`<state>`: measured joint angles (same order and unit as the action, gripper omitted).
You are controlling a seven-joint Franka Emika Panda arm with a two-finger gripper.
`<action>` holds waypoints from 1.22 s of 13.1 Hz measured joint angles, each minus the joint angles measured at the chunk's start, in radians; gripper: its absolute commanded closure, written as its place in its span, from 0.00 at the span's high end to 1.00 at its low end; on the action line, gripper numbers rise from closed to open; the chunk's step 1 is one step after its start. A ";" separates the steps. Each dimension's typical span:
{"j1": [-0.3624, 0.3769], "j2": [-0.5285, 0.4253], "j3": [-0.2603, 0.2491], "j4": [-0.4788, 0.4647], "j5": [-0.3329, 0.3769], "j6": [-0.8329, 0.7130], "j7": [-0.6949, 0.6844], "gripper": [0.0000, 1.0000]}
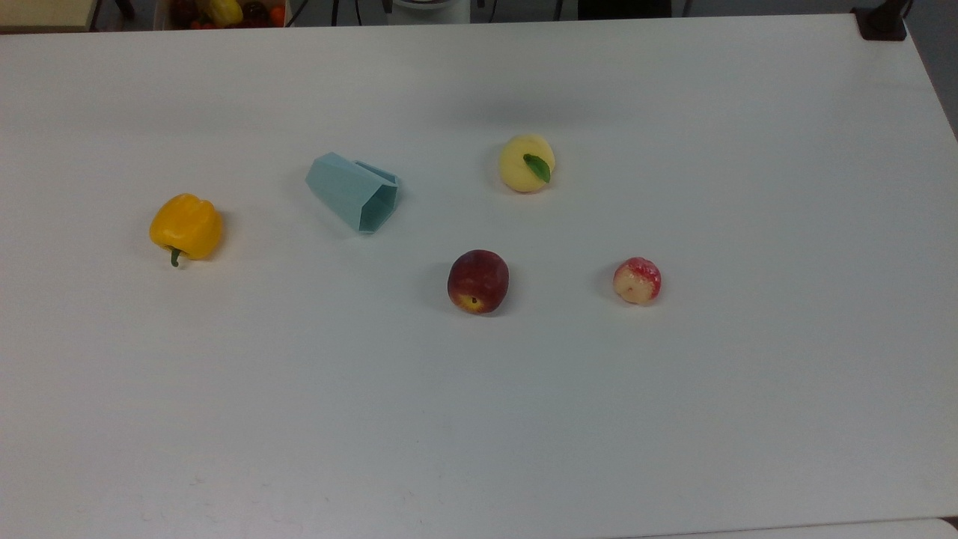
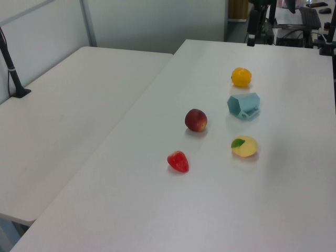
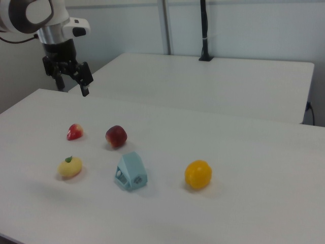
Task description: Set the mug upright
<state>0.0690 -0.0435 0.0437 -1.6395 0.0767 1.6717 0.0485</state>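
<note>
White table (image 1: 673,419): pale teal faceted mug (image 1: 352,192) lying on side.

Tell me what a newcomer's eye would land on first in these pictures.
Probably the pale teal mug, lying on its side near the middle of the white table, its open hexagonal mouth turned toward the dark red peach. Next, the bright yellow bell pepper, alone at the top view's left. In the right view the gripper hangs open above the table's far corner, well away from the mug.
</note>
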 measured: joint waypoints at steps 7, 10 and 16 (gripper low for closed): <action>0.000 0.000 0.000 0.000 0.000 0.001 -0.001 1.00; 0.000 0.000 0.000 0.000 0.000 0.001 -0.001 1.00; 0.000 0.000 0.000 -0.001 -0.008 0.001 -0.014 1.00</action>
<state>0.0689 -0.0430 0.0438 -1.6408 0.0687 1.6730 0.0343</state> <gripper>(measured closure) 0.000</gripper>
